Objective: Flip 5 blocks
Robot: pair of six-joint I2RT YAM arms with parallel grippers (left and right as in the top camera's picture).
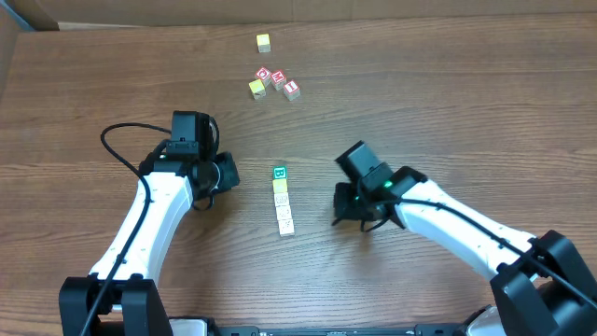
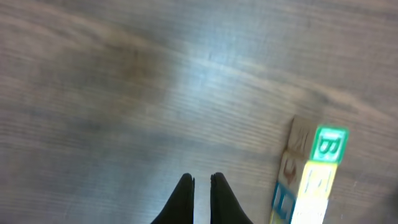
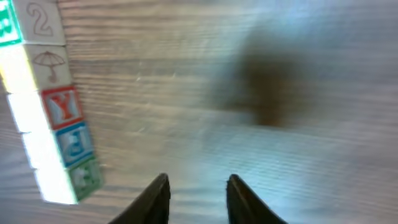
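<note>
The blocks (image 1: pixel 283 201) are lined up touching on the desk (image 1: pixel 420 93). The left gripper (image 2: pixel 200 182) is shut, empty; the right gripper (image 3: pixel 198 182) narrowly parted, empty. Neighbours could be knocked askew when one is pinched.

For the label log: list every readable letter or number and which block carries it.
"B", green: top of the end block.
"2": that block's side.
"Y", red: side of the middle block.
Blue letter on the fourth block and the red cubes: unreadable.

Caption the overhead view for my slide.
Left arm and right arm flank a row of five blocks; five other cubes lie beyond.
</note>
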